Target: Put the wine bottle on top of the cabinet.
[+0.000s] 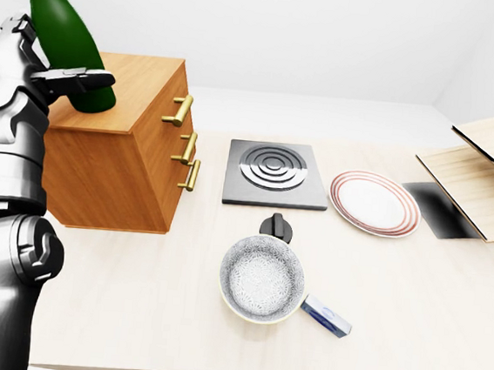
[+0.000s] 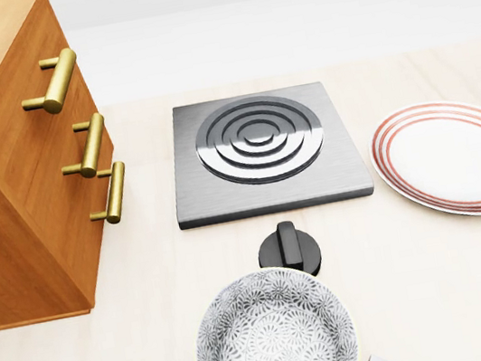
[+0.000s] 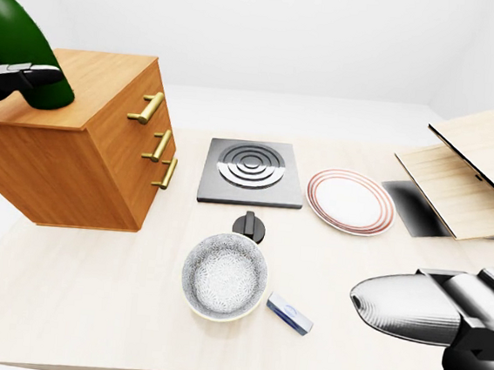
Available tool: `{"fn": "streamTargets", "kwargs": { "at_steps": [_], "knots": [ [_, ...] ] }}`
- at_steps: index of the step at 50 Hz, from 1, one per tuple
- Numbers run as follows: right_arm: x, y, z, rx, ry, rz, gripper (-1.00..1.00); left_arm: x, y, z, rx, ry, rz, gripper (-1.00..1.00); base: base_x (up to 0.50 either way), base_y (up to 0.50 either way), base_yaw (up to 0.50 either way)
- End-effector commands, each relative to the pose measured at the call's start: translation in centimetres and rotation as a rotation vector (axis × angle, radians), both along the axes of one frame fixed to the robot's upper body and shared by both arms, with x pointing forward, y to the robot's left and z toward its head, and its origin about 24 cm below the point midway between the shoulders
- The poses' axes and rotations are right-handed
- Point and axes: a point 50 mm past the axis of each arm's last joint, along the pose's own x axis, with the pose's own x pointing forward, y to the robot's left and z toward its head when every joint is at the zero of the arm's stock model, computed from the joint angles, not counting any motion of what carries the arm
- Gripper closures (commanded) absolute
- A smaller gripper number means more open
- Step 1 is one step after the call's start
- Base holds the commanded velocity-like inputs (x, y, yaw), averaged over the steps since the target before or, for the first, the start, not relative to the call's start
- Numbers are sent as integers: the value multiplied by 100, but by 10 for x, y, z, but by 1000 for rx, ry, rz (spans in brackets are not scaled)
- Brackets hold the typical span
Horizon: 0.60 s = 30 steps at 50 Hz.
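Your left hand point(image 1: 60, 80) is gripping the green wine bottle point(image 1: 65, 32), dark fingers point(image 1: 80, 77) wrapping round its lower body. The bottle is tilting, neck leaning toward the left-eye view's upper left, and its base is sitting at the wooden cabinet's point(image 1: 128, 152) top surface; contact cannot be confirmed. The cabinet is showing three brass drawer handles point(image 2: 88, 145). To the cabinet's right on the table point(image 1: 409, 323), a square stove burner point(image 2: 263, 149) is lying flat, its black knob point(image 2: 290, 248) just below it. Further right of the cabinet, a red-rimmed plate point(image 1: 375, 203) is resting. Below the knob, a patterned bowl point(image 1: 262, 278) is standing, a small blue-and-white packet point(image 1: 325, 316) beside it. Your right hand point(image 3: 410, 307) is hovering well apart from the cabinet; its finger spread cannot be told.
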Motion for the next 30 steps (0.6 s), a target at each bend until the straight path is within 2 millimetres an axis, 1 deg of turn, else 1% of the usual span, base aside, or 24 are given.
{"fn": "streamTargets", "kwargs": {
  "at_steps": [1,3,5,7,9,10,13,14,15,16,17,18,19,20,21,23,24,27,28,30],
  "knots": [
    [1,0,-2,5,24,5,-100,-1,0,2,21,-3,5,-100,0,0,0],
    [1,-1,-3,-2,28,-5,-100,-1,0,6,29,-13,4,-100,0,0,0],
    [1,-1,-3,-7,25,-11,-100,-1,0,5,26,-12,5,-100,0,0,0],
    [0,-1,-3,-13,21,-17,-100,-5,2,16,33,-49,15,-100,0,0,0],
    [0,-1,-3,-19,18,-21,-100,-9,3,31,57,-97,19,-100,0,0,0],
    [0,-1,-3,-21,14,-22,-100,-17,5,52,82,-168,27,-100,0,0,0],
    [1,0,-3,-26,8,-24,-100,-33,4,85,130,-300,24,-100,0,0,0],
    [1,1,-3,-26,9,-23,-100,-44,2,104,165,-375,16,-100,0,0,0],
    [1,1,-3,-27,9,-22,-100,-54,0,118,186,-436,20,-100,0,0,0],
    [1,2,-3,-27,8,-22,-100,-72,-3,140,224,-539,21,-100,0,0,0],
    [2,2,-3,-26,6,-22,-100,-75,-4,142,227,-556,22,-100,0,0,0],
    [2,2,-3,-28,5,-23,-100,-88,-6,157,247,-627,27,-100,0,0,0],
    [2,2,-3,-28,5,-23,-100,-98,-7,165,261,-674,28,-100,0,0,0],
    [2,3,-4,-30,7,-21,-100,-112,-9,177,279,-739,33,-100,0,0,0],
    [2,3,-4,-31,8,-21,-100,-124,-12,183,303,-784,35,-100,0,0,0],
    [1,2,-2,-25,2,-17,-100,-136,-13,190,308,-839,43,-100,0,0,0],
    [1,1,-3,-23,6,-18,-100,-151,-17,195,326,-902,32,-100,0,0,0],
    [0,0,-2,-11,14,-10,-100,-177,-24,198,331,-1013,11,-100,0,0,0],
    [1,-1,-3,-6,25,-4,-100,-191,-27,200,331,-1072,2,-100,0,0,0],
    [1,-1,-3,11,42,11,-100,-207,-30,199,297,-1137,-19,-100,0,0,0]
  ]
}}
